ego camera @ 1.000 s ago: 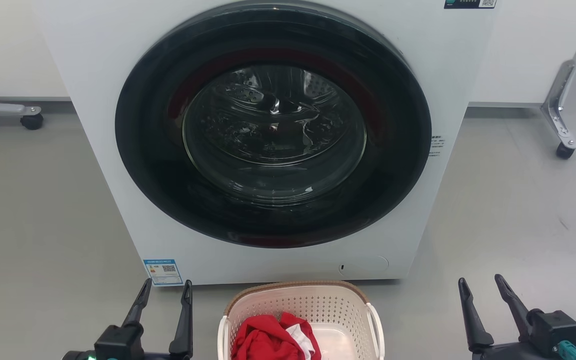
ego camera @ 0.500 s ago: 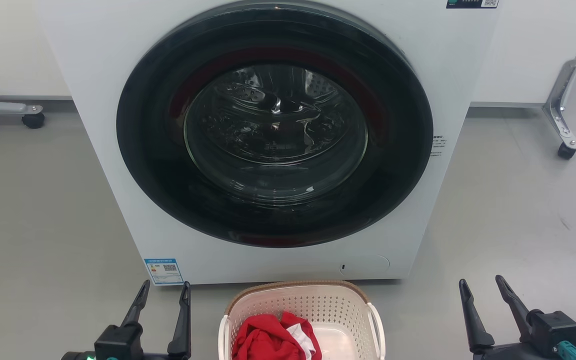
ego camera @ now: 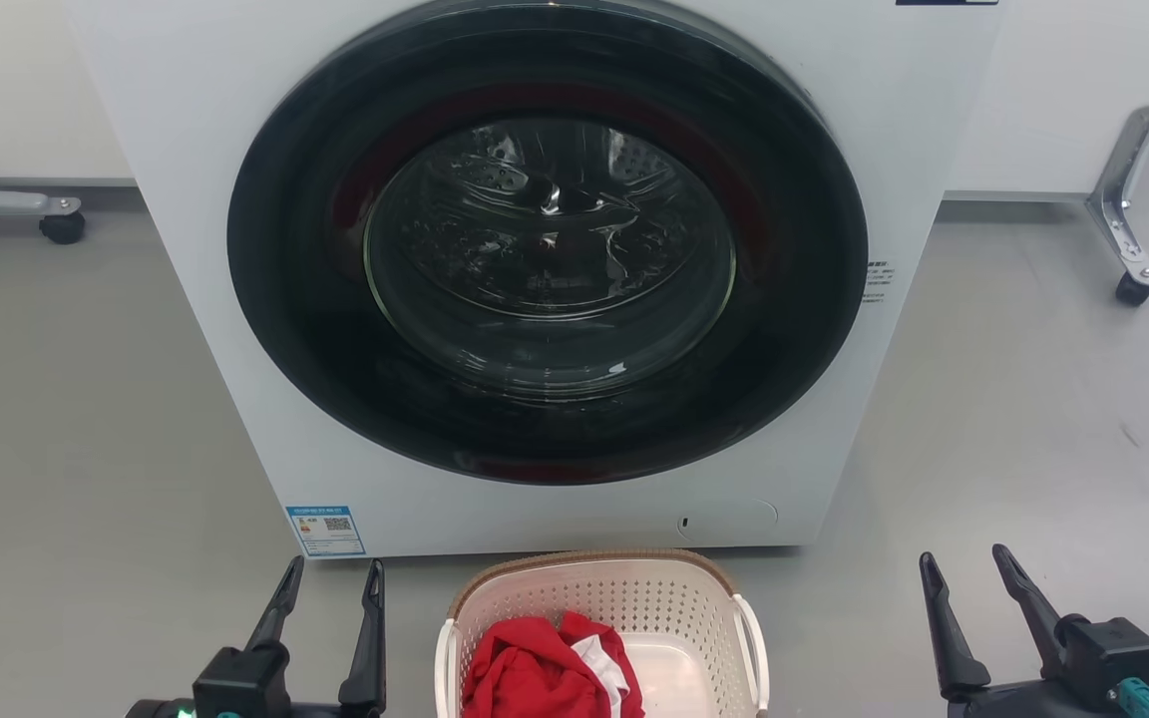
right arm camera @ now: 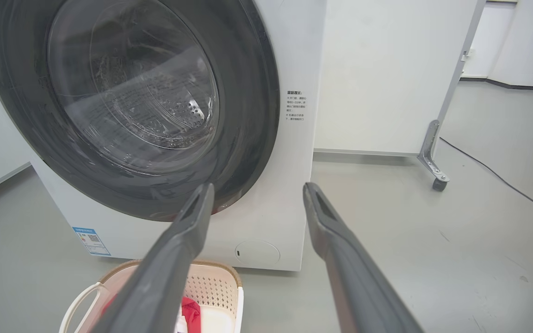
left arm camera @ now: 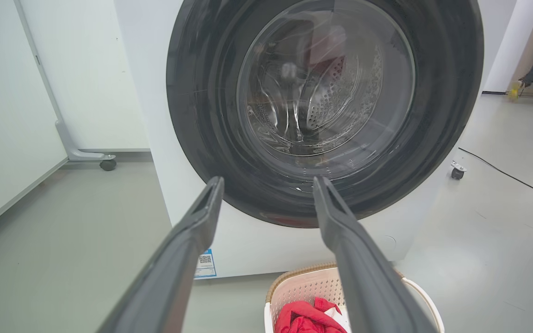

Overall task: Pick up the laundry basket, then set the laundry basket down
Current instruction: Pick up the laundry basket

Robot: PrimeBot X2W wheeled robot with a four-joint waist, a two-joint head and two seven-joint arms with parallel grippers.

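While the laundry basket point(ego camera: 614, 598) is parked on grey floor point(ego camera: 86, 399) before the washing machine point(ego camera: 894, 100), left gripper point(ego camera: 335, 565) and right gripper point(ego camera: 963, 554) are held wide, empty.

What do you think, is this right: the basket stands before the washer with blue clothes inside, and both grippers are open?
No: the head view shows red clothes, not blue. The basket does stand before the washer, and the left gripper and right gripper are open.

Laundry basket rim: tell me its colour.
Brown, woven-look rim on the cream laundry basket; head view shows it best.
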